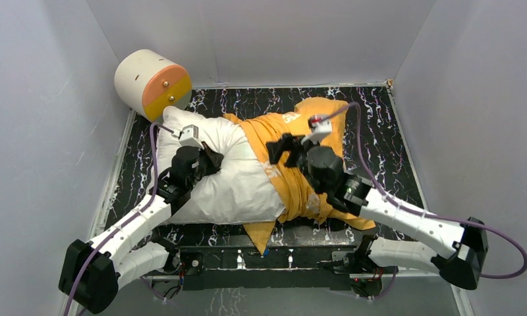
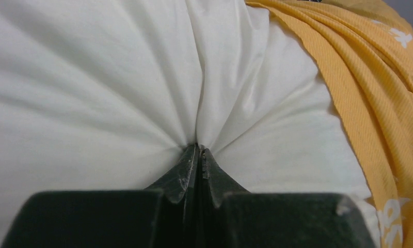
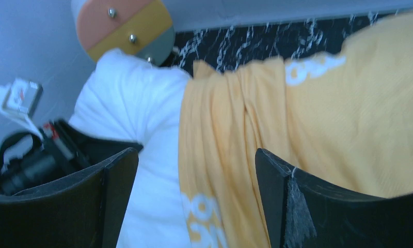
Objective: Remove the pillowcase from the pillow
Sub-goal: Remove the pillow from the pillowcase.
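The white pillow (image 1: 228, 178) lies across the black marbled table, its left half bare. The pillowcase (image 1: 313, 138), orange-yellow face out with faint white lettering, is bunched over the pillow's right half. My left gripper (image 1: 211, 158) is shut on a pinch of the pillow's white fabric; in the left wrist view its tips (image 2: 200, 151) gather the pillow (image 2: 91, 88) into radiating folds, with the pillowcase (image 2: 380, 93) at the right. My right gripper (image 1: 282, 150) is open above the pillowcase's bunched edge; in the right wrist view it (image 3: 196, 160) straddles the pillowcase (image 3: 235, 139) beside the pillow (image 3: 137, 103).
A cream cylinder with an orange-yellow end (image 1: 152, 82) rests at the back left corner, also in the right wrist view (image 3: 124, 26). Grey walls enclose the table (image 1: 379, 118) on three sides. A pillowcase corner (image 1: 259, 236) hangs over the front edge.
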Tool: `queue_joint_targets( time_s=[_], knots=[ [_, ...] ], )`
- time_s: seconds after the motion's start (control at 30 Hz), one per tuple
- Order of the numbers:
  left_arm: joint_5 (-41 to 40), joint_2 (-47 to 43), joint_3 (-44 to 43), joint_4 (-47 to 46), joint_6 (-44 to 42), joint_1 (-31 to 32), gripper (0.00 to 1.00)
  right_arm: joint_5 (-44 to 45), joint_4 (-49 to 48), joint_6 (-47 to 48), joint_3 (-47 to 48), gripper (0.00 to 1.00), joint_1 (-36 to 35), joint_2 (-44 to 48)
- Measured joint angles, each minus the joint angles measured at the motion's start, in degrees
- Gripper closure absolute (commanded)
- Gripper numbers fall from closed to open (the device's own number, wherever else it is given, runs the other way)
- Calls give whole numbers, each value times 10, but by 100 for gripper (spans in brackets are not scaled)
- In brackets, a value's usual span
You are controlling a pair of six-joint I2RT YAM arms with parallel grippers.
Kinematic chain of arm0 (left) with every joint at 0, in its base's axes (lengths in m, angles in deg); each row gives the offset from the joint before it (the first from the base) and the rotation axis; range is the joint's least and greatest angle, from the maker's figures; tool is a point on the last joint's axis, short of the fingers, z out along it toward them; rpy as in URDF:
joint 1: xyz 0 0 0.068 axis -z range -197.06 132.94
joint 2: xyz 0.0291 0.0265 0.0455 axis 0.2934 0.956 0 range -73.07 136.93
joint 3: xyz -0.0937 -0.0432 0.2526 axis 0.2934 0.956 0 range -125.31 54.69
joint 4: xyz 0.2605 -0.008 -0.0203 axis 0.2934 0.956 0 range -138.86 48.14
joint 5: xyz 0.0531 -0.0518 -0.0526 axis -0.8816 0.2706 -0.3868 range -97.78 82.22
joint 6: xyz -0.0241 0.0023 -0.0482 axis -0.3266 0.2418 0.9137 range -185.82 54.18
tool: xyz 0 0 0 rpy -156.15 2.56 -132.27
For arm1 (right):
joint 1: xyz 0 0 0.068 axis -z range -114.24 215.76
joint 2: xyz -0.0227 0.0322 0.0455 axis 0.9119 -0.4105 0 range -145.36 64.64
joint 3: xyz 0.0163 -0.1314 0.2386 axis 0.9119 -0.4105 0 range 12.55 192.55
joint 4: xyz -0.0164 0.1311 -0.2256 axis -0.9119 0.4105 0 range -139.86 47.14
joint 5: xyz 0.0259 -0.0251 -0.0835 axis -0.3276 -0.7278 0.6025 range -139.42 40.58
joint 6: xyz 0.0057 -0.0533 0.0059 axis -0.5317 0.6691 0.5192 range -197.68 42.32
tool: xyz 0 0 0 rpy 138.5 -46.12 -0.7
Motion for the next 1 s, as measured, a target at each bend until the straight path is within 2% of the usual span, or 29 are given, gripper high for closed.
queue_joint_targets(
  time_s=[0.1, 0.2, 0.27, 0.3, 0.33, 0.37, 0.4, 0.43, 0.53, 0.6, 0.67, 0.77, 0.9, 0.93, 1.0],
  knots=[
    [4, -21, 28, -27, 18, -1, 100, 4, 54, 60, 154, 2, 33, -89],
    [6, -48, 51, -36, 39, -1, 100, -51, 94, 95, 292, 1, 122, -214],
    [5, -58, 53, -29, 50, -1, 100, -107, 173, 111, 388, 8, 189, -340],
    [5, -61, 53, -26, 56, -1, 100, -122, 207, 120, 422, 18, 203, -394],
    [4, -65, 54, -23, 63, -1, 100, -141, 239, 129, 462, 34, 209, -450],
    [1, -70, 58, -22, 71, -1, 100, -147, 286, 143, 504, 59, 209, -516],
    [-3, -74, 64, -23, 84, -1, 100, -132, 303, 152, 520, 98, 211, -556],
    [-4, -78, 70, -26, 99, -1, 100, -128, 308, 157, 519, 100, 216, -560],
    [-3, -108, 89, -28, 150, 2, 100, -146, 307, 135, 493, 100, 309, -532],
    [-2, -148, 104, -24, 176, 8, 100, -148, 346, 134, 491, 100, 382, -530],
    [-2, -164, 107, -15, 184, 10, 100, -155, 370, 130, 491, 97, 408, -529],
    [-2, -167, 107, -1, 187, 10, 100, -223, 385, 118, 488, 76, 426, -510],
    [-2, -167, 108, 8, 186, 9, 100, -295, 380, 116, 480, 36, 423, -453],
    [-2, -166, 107, 8, 186, 9, 100, -301, 373, 117, 480, 29, 419, -441],
    [-2, -164, 106, 8, 184, 9, 100, -312, 363, 121, 487, 23, 401, -421]
  ],
)
